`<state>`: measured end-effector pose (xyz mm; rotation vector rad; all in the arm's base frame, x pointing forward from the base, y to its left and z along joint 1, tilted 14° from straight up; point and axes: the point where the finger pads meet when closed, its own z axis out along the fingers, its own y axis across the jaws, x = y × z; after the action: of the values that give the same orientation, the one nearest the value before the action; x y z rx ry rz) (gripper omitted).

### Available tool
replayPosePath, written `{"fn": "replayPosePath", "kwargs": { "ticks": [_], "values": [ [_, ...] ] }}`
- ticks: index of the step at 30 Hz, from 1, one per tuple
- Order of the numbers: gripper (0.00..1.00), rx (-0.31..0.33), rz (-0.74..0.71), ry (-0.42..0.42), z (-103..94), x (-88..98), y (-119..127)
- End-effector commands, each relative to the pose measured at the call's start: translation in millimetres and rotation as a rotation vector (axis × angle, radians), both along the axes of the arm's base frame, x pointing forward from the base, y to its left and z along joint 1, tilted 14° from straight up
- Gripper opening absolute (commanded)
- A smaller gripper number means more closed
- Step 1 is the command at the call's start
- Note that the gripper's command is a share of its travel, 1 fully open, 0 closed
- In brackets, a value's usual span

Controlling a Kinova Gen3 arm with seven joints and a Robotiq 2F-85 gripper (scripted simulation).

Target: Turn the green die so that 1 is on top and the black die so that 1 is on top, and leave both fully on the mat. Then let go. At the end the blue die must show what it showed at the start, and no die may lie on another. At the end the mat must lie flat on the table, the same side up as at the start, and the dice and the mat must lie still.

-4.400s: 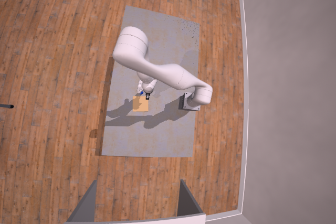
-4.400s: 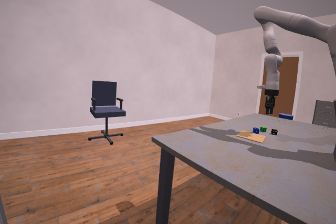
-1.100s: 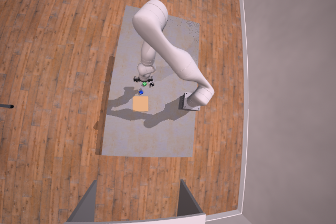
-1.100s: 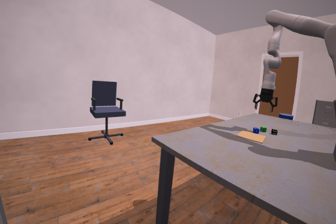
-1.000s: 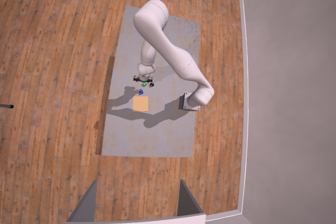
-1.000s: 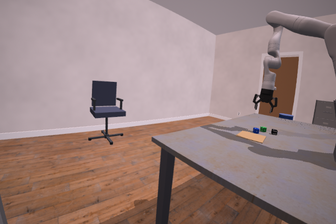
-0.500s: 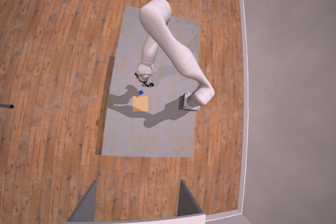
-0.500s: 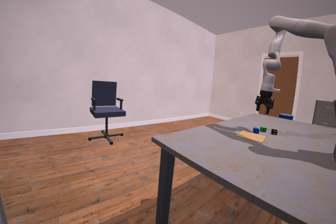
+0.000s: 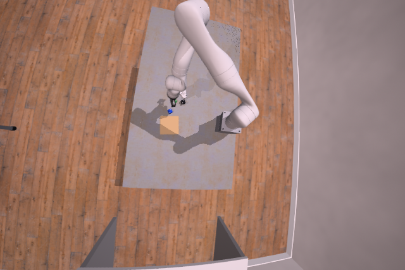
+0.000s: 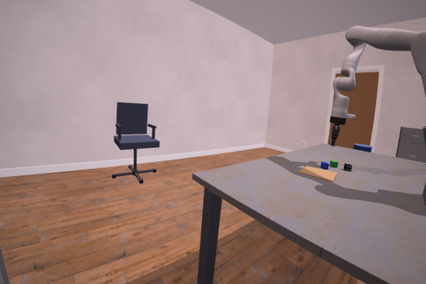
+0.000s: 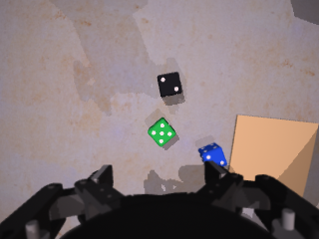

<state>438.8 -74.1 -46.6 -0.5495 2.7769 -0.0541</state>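
Observation:
The green die [image 9: 176, 100] [image 10: 333, 163] [image 11: 161, 132] lies on the table with five pips up. The black die [image 9: 182, 102] [image 10: 347, 167] [image 11: 169, 85] lies on the table near it with two pips up. The blue die [image 9: 169, 110] [image 10: 324, 165] [image 11: 212, 154] lies between the green die and the mat; two pips show on what looks like its top. The tan mat [image 9: 174, 121] [image 10: 319, 173] [image 11: 274, 141] lies flat and bears no die. My gripper [image 9: 173, 104] [image 10: 332, 143] [image 11: 159, 172] is open and empty, pointing down high above the table near the green die.
The grey table [image 9: 183, 170] [image 10: 275, 198] carries the arm's base [image 9: 225, 122] at one long edge. The arm's shadows fall across the mat and table. The blue die is close to the mat's edge. A chair [image 10: 134, 140] stands on the floor away from the table.

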Motion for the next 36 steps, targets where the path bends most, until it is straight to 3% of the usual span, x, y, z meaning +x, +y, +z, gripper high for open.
{"fn": "replayPosePath", "kwargs": {
  "ticks": [1,4,19,36],
  "values": [
    [1.0,0.035,-0.102,0.012,-4.9,-3.5,-3.5],
    [1.0,0.048,-0.146,0.016,-5.5,-4.0,-3.7],
    [1.0,0.192,-0.648,0.062,-12.4,-12.2,-4.5],
    [1.0,0.243,-0.839,0.083,-14.7,-16.6,-4.2]
  ]
}}
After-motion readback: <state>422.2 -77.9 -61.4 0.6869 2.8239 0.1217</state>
